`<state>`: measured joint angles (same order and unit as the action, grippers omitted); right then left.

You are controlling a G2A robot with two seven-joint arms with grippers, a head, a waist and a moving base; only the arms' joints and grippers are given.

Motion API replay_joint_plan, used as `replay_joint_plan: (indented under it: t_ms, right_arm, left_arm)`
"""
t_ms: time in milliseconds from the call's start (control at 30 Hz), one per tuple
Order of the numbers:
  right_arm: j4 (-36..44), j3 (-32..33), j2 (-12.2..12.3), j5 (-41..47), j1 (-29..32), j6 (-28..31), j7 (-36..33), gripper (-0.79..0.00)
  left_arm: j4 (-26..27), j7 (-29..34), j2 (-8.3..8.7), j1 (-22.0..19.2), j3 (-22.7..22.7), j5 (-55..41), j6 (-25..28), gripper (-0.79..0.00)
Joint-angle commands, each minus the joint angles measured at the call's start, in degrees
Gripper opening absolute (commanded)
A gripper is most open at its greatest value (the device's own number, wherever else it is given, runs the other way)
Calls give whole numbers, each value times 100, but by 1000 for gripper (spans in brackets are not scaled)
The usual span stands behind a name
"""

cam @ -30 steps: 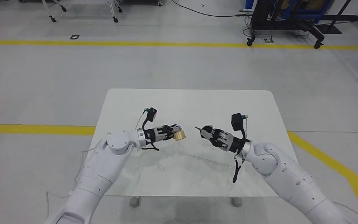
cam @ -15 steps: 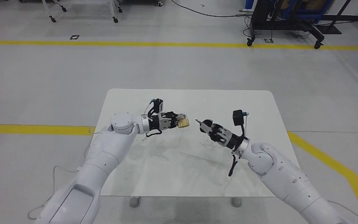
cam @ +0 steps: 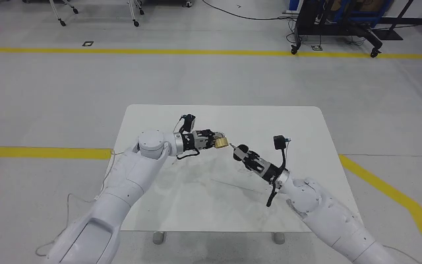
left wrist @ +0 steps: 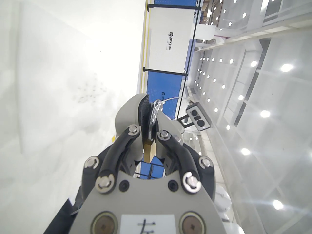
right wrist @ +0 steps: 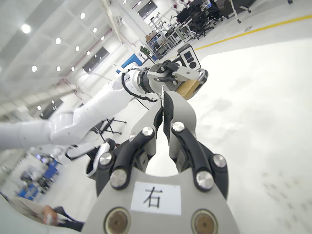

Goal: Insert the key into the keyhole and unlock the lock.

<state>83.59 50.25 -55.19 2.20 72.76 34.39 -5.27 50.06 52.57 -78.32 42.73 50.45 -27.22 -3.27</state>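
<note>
Open workshop floor with yellow floor lines (cam: 66, 152) and a black rack (cam: 336, 20) on wheels far back; the white table (cam: 198, 198) carries faint scuffs. Versus 1.0 s ago both arms have pushed farther over the table, and the gap between the 2 grippers has shrunk from clearly apart to very near. Since 0.5 s ago the left gripper (cam: 211, 140) has slid a bit more toward the right one. Left gripper (left wrist: 152, 118) is clamped on the brass padlock (cam: 221, 141), held in the air above the table middle; its fingers squeeze the shackle end, and the brass body (left wrist: 148, 151) shows between the linkages. Right gripper (cam: 238, 152) is pinched closed on the key (right wrist: 162, 93), whose thin blade pokes out past the fingertips (right wrist: 168, 103) toward the padlock (right wrist: 187, 87). Key tip sits just beside the padlock, small gap from above; contact can't be told. Keyhole face not readable. Nothing lies between key and padlock. In the right wrist view the left gripper's (right wrist: 192, 77) linkages overlap the blade tip.
</note>
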Motion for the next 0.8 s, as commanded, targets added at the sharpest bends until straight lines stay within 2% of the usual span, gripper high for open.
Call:
replay_joint_plan:
  t_ms: [0,100,267,300,400,433,600,767]
  right_arm:
    - [82,131,24,871,105,-175,-346,-785]
    - [178,248,48,1242,230,-193,-482,-785]
    - [178,248,48,1242,230,-193,-482,-785]
    - [178,248,48,1242,230,-193,-482,-785]
    - [178,248,48,1242,230,-193,-482,-785]
    - [178,248,48,1242,230,-193,-482,-785]
    - [210,241,37,1308,271,-248,-462,-785]
    - [264,223,-35,1992,462,-248,-564,-785]
  left_arm:
    - [15,-153,-68,-9,-66,-176,-138,-785]
    - [-123,-78,-150,7,-5,-713,-63,-785]
    - [-123,-78,-150,7,-5,-713,-63,-773]
    - [-123,-78,-150,7,-5,-713,-63,-696]
    - [-123,-78,-150,7,-5,-713,-63,-714]
    - [-123,-78,-150,7,-5,-713,-63,-785]
    - [33,-59,-155,57,-135,-461,-250,-785]
    - [43,-160,-157,12,-108,-348,-328,-785]
